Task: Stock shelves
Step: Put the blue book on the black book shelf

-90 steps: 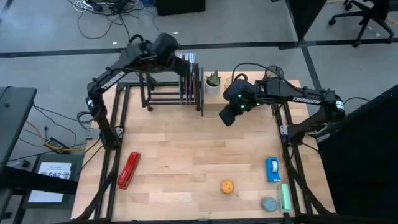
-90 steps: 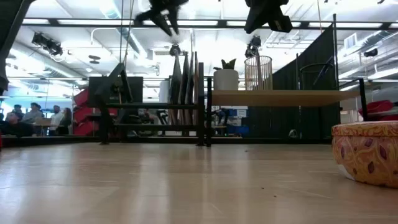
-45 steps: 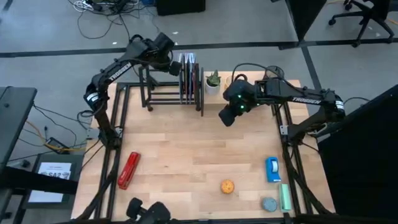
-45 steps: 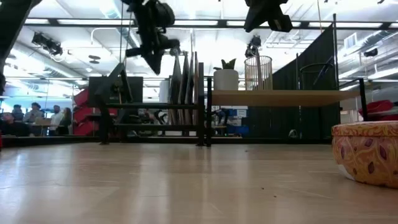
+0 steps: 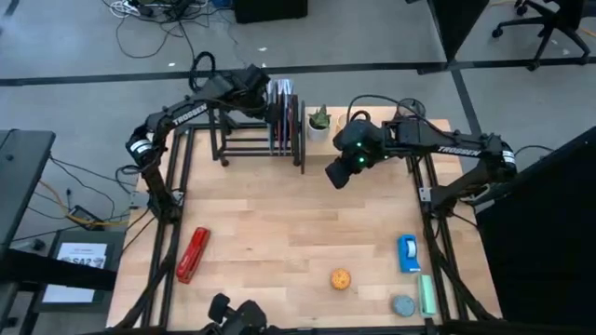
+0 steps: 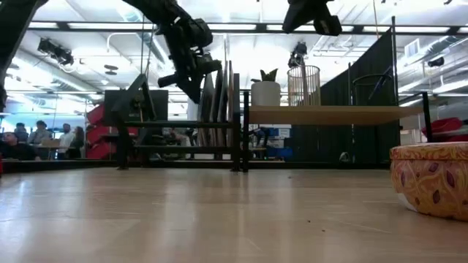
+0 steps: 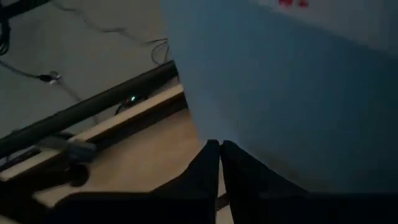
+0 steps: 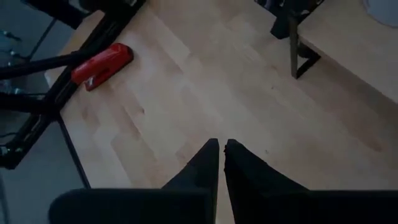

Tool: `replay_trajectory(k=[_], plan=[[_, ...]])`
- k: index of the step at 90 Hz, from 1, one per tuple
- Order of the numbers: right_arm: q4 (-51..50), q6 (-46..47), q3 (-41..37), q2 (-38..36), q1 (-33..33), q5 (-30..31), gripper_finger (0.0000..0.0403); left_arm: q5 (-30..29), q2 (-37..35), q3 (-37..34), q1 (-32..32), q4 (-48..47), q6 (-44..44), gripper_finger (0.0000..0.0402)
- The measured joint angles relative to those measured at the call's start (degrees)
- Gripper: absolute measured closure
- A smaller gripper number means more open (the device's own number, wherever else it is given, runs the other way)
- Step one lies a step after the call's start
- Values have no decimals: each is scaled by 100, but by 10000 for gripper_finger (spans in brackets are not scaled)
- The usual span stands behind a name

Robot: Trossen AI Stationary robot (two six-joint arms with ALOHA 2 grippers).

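A pale wooden worktop sat over a grey floor strewn with cables. At its far edge stood two shelves: a low black metal-bar rack with upright ends, holding several thin flat items on edge, and beside it a wider pale plank shelf on black posts, carrying one small potted plant and one wire basket. The left pincer hung right over the rack beside those upright items, fingers pressed together on nothing visible. The right pincer hovered in front of the plank shelf, closed and empty too. On the near half lay one red stapler, one round orange pot and one blue tape dispenser.
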Motion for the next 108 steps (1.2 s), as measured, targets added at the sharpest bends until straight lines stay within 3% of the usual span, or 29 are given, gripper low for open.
replay_trajectory(k=[56, 108], plan=[[4, 91, 0, 1, 0, -39, 402, 753, 11, -358, -29, 1622, 133, 401], [7, 91, 0, 0, 0, -37, 403, 1305, 11, -351, -144, 1430, 489, 401]])
